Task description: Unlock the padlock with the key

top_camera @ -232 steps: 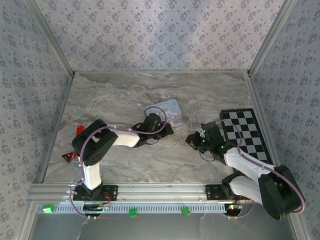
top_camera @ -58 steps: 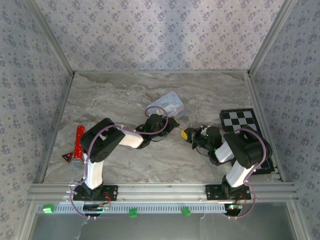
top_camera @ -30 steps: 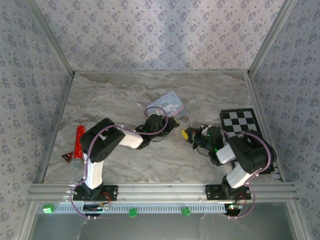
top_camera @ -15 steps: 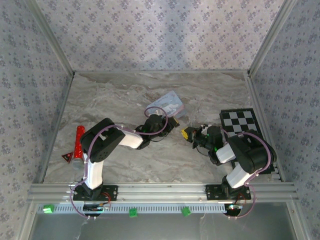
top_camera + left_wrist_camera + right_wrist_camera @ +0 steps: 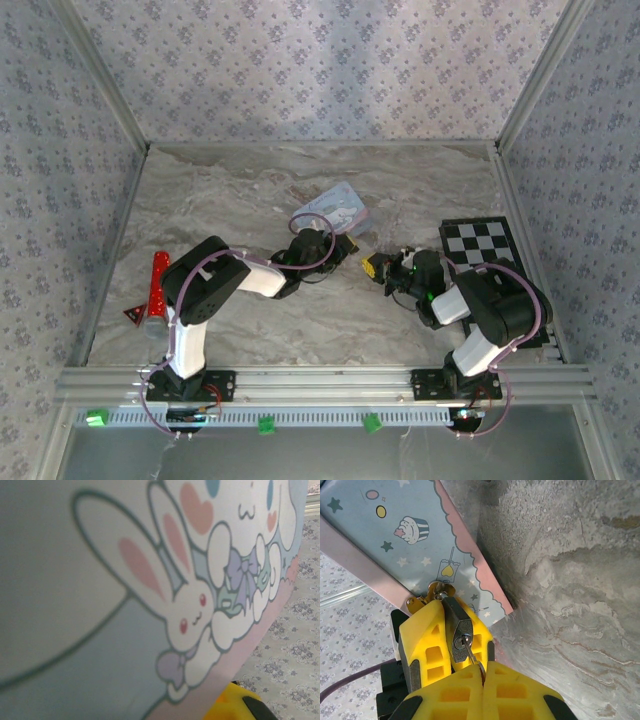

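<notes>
Top external, mid-table: your right gripper [image 5: 375, 266] lies low on the marbled table [image 5: 230, 190], pointing left. Your left gripper [image 5: 345, 247] faces it from the other side, and the two are almost nose to nose.

Right wrist view, near to far:
- The right gripper [image 5: 482, 672] has its yellow fingers pressed together. They pinch the key [image 5: 472, 655], a thin metal shaft running from the seam between the pads.
- The key's tip sits in the keyhole on the near face of the padlock [image 5: 460, 630], so the lock lies just beyond your right fingertips and in line with them.
- The padlock is small and dark. It is clamped between the yellow fingers of the left gripper [image 5: 454, 612], one on each flank, and is held off the table.
- At the padlock's far end is a brass-coloured fitting [image 5: 437, 589] on the edge of the pale blue cartoon tin [image 5: 395, 540]. You cannot tell how the shackle sits in it.

Left wrist view: the tin [image 5: 100, 580] is very close, with the bunny print blurred.

Top external: the tin [image 5: 338, 208] is tilted just beyond the left gripper. A chequered board [image 5: 490, 255] lies on the right and a red bar [image 5: 158, 280] on the far left.
</notes>
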